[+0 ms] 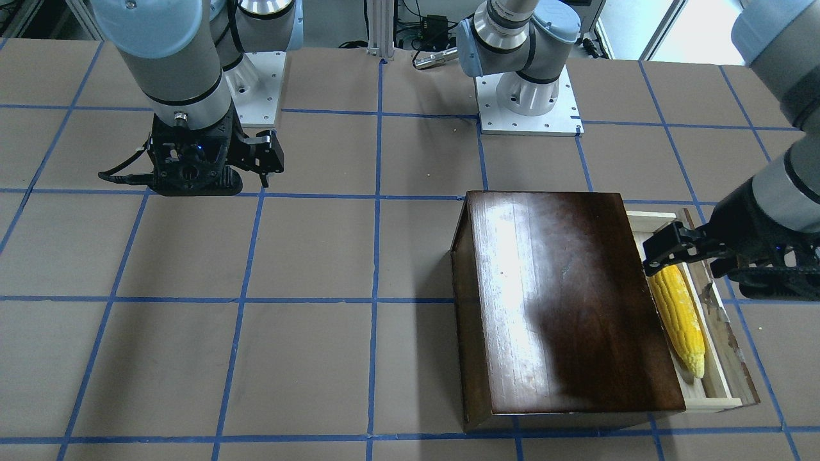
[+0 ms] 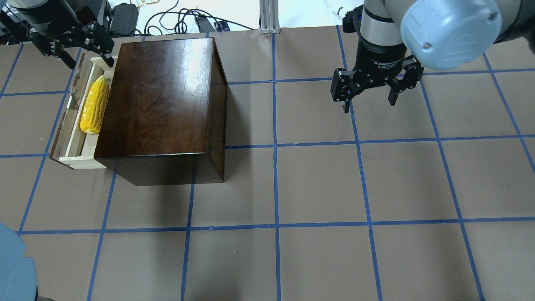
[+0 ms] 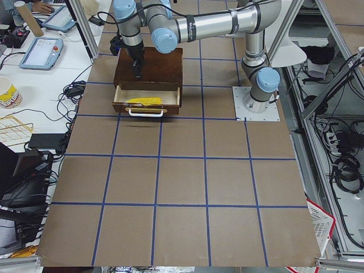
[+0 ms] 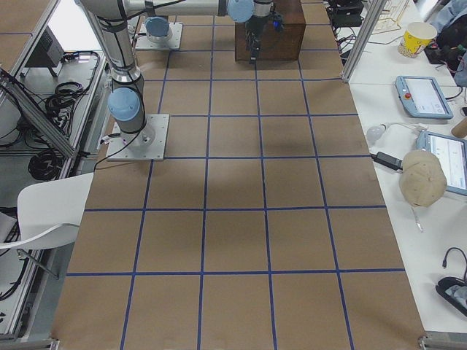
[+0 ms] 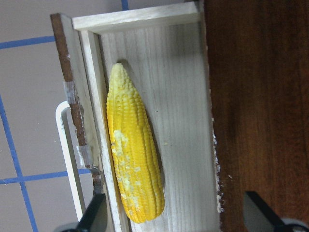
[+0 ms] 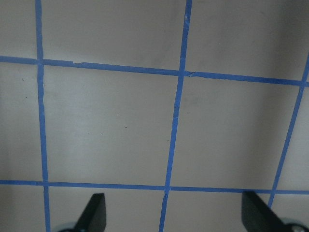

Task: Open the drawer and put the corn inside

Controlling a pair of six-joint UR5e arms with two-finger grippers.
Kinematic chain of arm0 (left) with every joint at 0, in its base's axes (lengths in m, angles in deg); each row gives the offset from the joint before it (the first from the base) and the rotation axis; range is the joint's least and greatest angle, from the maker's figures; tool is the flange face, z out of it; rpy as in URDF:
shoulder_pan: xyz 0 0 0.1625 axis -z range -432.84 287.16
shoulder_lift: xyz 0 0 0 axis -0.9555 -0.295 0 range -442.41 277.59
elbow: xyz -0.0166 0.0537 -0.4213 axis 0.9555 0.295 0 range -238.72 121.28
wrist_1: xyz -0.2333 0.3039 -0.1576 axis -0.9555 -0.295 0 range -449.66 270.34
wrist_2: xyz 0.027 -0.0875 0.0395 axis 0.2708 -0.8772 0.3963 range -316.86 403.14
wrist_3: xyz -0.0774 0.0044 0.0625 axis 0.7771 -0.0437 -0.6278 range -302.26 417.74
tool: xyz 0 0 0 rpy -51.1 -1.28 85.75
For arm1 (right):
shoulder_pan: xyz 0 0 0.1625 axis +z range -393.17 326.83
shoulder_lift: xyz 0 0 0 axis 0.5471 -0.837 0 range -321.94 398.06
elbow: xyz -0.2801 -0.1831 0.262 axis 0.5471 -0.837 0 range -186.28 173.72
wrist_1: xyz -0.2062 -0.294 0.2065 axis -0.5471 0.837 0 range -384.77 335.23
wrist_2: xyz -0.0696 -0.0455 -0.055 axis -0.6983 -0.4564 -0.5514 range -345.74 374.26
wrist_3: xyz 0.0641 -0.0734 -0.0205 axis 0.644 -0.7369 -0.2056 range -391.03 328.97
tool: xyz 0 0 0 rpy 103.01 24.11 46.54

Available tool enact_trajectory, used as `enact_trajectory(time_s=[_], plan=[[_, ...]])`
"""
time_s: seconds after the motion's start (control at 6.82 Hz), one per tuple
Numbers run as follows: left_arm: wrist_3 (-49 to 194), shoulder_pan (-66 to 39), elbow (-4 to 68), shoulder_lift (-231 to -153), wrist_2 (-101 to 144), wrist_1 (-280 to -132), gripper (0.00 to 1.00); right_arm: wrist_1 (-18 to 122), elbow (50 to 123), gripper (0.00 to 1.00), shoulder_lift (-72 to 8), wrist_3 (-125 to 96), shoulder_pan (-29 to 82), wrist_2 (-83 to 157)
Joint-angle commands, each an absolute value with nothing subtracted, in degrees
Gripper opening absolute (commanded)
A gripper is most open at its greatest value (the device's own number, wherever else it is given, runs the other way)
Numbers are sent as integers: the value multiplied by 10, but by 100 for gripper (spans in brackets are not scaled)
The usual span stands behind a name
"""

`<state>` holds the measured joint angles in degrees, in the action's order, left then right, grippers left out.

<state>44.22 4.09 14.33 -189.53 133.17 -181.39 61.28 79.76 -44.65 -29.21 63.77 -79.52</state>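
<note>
The left gripper [image 2: 88, 60] hangs over the pulled-out drawer [image 5: 183, 96], jaws spread wide and empty. The corn [image 5: 135, 164] lies flat on the drawer floor below, its thick end between the jaws, nearer the finger by the front panel and seemingly untouched. The box [image 2: 163, 92] sits just beyond the other finger. The right gripper [image 2: 368, 102] hovers over the table [image 2: 317, 184], jaws wide and holding nothing.

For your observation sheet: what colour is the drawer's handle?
The handle is white, clearest in the left wrist view.
</note>
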Motion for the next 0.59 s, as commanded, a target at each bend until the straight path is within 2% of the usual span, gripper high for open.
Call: enact_trajectory(time_s=[0.0, 0.44], plan=[[511, 77, 164, -1866, 1331, -1831, 100, 613, 798, 100, -446, -292, 638, -795], [533, 123, 224, -1810, 1332, -1828, 100, 613, 798, 100, -446, -292, 638, -795]])
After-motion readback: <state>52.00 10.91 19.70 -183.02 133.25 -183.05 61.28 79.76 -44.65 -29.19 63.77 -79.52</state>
